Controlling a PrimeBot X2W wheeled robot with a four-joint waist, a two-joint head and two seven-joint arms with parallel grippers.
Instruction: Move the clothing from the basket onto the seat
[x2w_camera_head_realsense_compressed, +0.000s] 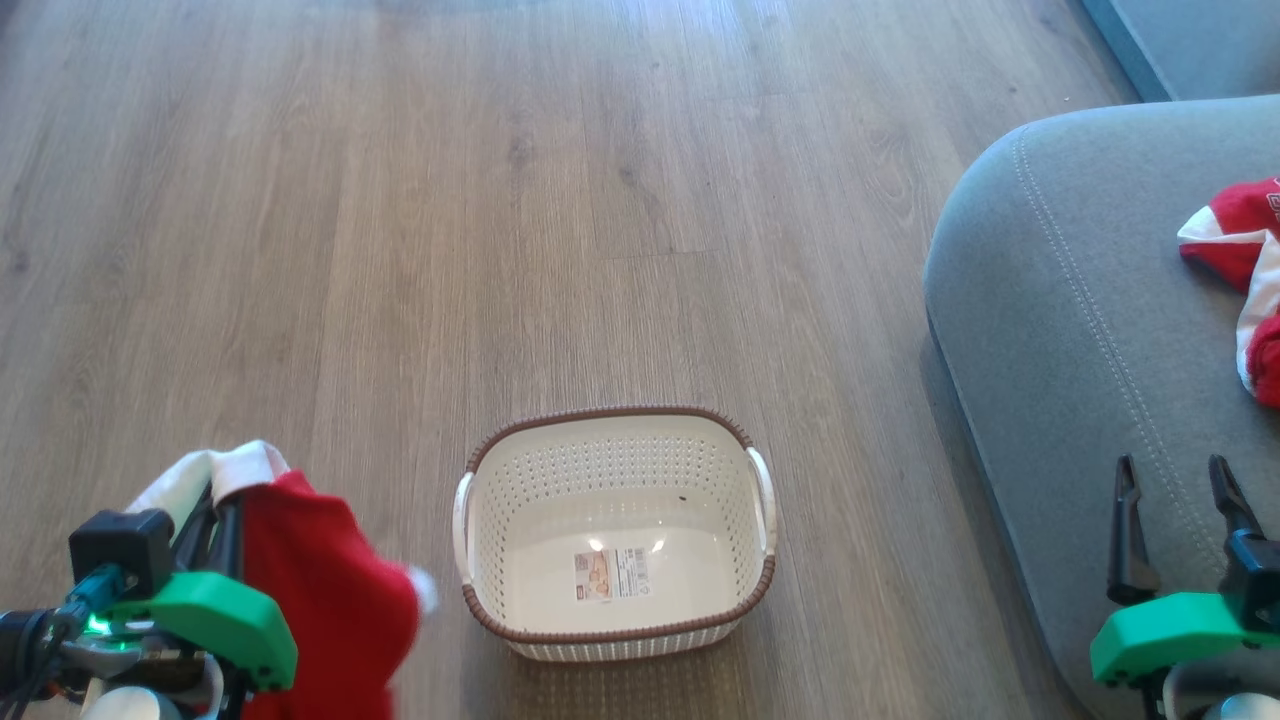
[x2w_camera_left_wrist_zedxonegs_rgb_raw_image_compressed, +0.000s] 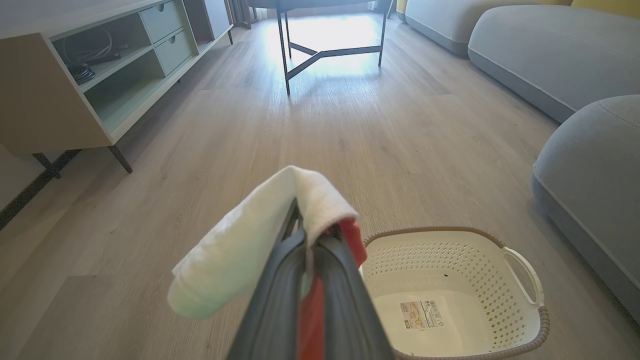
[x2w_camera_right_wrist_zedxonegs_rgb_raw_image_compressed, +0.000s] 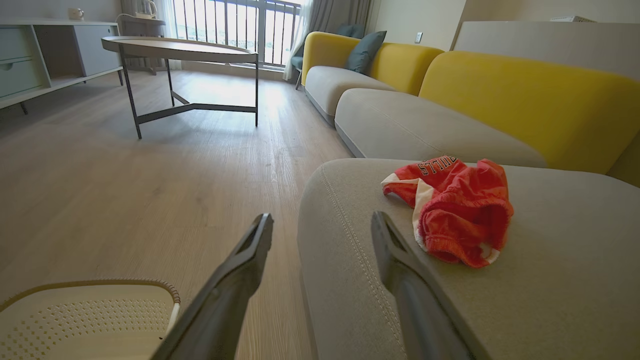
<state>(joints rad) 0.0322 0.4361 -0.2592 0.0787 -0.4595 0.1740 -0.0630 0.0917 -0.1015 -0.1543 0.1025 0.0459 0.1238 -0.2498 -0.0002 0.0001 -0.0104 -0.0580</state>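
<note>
The cream basket (x2w_camera_head_realsense_compressed: 615, 480) stands on the floor with nothing in it but its label sticker; it also appears in the left wrist view (x2w_camera_left_wrist_zedxonegs_rgb_raw_image_compressed: 450, 270) and at the right wrist view's bottom left (x2w_camera_right_wrist_zedxonegs_rgb_raw_image_compressed: 85, 320). My left gripper (x2w_camera_head_realsense_compressed: 225, 495) is shut on a red garment with a white cuff (x2w_camera_head_realsense_compressed: 320, 590), held up left of the basket; the cuff (x2w_camera_left_wrist_zedxonegs_rgb_raw_image_compressed: 260, 240) drapes over the fingers (x2w_camera_left_wrist_zedxonegs_rgb_raw_image_compressed: 280, 280). A second red garment (x2w_camera_right_wrist_zedxonegs_rgb_raw_image_compressed: 455, 210) lies crumpled on the grey seat (x2w_camera_head_realsense_compressed: 1060, 300). My right gripper (x2w_camera_head_realsense_compressed: 1175, 480) hangs open over the seat's near corner, empty.
Wood floor surrounds the basket. A round metal-legged table (x2w_camera_right_wrist_zedxonegs_rgb_raw_image_compressed: 185, 50) and a low cabinet (x2w_camera_left_wrist_zedxonegs_rgb_raw_image_compressed: 75, 75) stand farther off. More sofa sections with yellow backs (x2w_camera_right_wrist_zedxonegs_rgb_raw_image_compressed: 525, 95) run behind the seat.
</note>
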